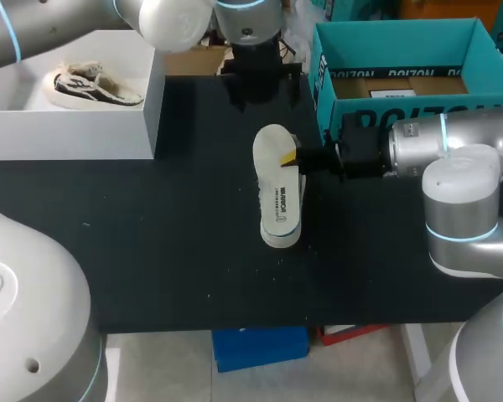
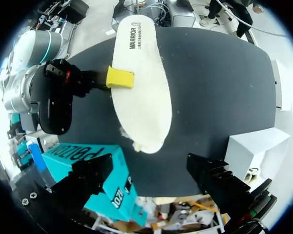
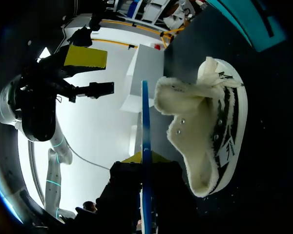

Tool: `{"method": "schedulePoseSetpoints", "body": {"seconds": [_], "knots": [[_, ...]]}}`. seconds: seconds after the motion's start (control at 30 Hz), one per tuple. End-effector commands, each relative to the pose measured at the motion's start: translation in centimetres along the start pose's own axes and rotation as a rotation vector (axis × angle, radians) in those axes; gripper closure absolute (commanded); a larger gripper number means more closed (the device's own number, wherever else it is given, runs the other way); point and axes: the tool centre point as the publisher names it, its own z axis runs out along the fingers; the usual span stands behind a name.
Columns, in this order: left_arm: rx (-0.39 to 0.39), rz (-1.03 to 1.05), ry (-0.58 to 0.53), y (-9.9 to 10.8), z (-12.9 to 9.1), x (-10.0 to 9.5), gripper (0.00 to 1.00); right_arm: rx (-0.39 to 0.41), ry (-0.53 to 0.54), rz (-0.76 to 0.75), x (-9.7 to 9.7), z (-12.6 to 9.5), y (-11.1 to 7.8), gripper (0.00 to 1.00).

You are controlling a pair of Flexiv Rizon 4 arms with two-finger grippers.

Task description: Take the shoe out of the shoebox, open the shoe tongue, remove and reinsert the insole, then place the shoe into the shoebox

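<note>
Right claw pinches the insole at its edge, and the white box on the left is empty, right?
No, the white box is not empty: the head view shows a shoe lying in it. The right claw does pinch the insole at its edge.

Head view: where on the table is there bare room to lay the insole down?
Bare black table spans from the white box to the insole, and along the front edge. Crowded right of it: right gripper and teal shoebox.

Print on insole (image 1: 278,167), lettering on shoebox (image 1: 377,50)
</note>
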Motion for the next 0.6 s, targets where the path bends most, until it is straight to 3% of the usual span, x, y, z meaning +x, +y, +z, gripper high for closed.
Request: {"method": "schedulePoseSetpoints", "body": {"seconds": [0.03,0.6], "knots": [[-0.010,-0.012,0.000,-1.5,-0.5,0.0,0.00,-0.003,-0.001,0.000,0.0,0.2,-0.1,1.00],[-0.005,-0.067,0.056,-12.2,-3.3,-1.1,0.00,-0.003,-0.001,0.000,0.0,0.2,-0.1,1.00]]}}
